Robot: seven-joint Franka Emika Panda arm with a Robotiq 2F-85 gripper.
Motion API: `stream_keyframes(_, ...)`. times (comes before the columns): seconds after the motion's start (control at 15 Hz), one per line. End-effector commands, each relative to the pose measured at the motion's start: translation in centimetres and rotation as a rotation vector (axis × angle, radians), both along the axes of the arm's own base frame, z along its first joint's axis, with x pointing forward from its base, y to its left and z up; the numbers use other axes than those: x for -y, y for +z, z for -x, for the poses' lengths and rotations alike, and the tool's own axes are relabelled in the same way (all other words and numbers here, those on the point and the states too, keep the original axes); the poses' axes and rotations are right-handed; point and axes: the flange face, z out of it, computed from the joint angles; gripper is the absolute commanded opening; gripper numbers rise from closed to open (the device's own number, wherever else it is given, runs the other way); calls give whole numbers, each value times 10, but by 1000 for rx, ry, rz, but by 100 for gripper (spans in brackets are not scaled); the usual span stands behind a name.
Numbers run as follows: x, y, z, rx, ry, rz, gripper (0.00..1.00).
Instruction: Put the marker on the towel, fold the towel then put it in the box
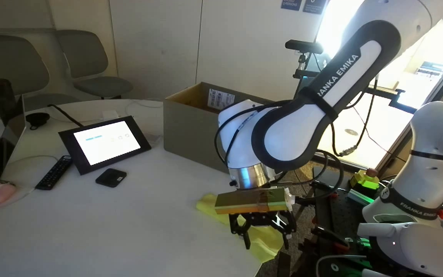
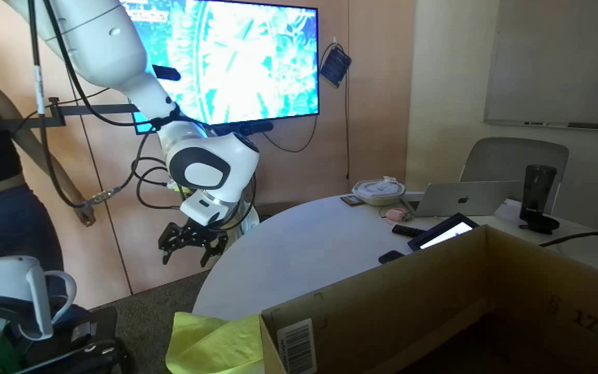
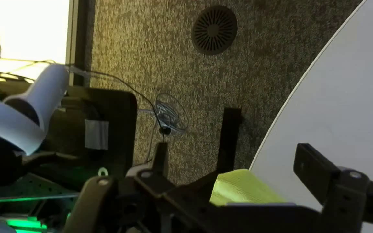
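The yellow-green towel (image 1: 263,252) lies at the table's rim, a corner of it reaching past the edge. In an exterior view the towel (image 2: 211,345) sits right beside the brown cardboard box (image 2: 382,311), whose outer wall (image 1: 190,134) also shows in an exterior view. Raised over the table's edge, on the towel's side away from the box, my gripper (image 2: 185,260) is open with nothing held. The wrist view has the gripper's (image 3: 233,158) fingers wide apart and part of the towel (image 3: 243,187) low between them. No marker shows on the table.
On the white table (image 1: 110,231) are a tablet (image 1: 106,142), a black remote (image 1: 54,173), a small black block (image 1: 111,177) and a pink case (image 1: 0,192). A laptop (image 2: 465,199) stands farther off. Beyond the table's edge are the carpet (image 3: 160,48) and the robot's cart (image 3: 108,106).
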Motion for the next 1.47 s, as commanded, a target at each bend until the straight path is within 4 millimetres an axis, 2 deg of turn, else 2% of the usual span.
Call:
stream_keyframes(0.0,37,0,11,76,180,-7,100)
stream_keyframes(0.13,61,-3,11,95,286,-8,100)
stream_keyframes(0.47,123,-11,-9,132,552,-12,100)
stream_keyframes(0.8,162,-18,-26,160,810,-18,100)
stream_keyframes(1.07,177,-33,-39,205,1014,-29,100)
stream_keyframes(1.27,176,-45,-48,239,1165,-49,100)
stream_keyframes(1.4,168,-49,-52,265,1264,-69,100)
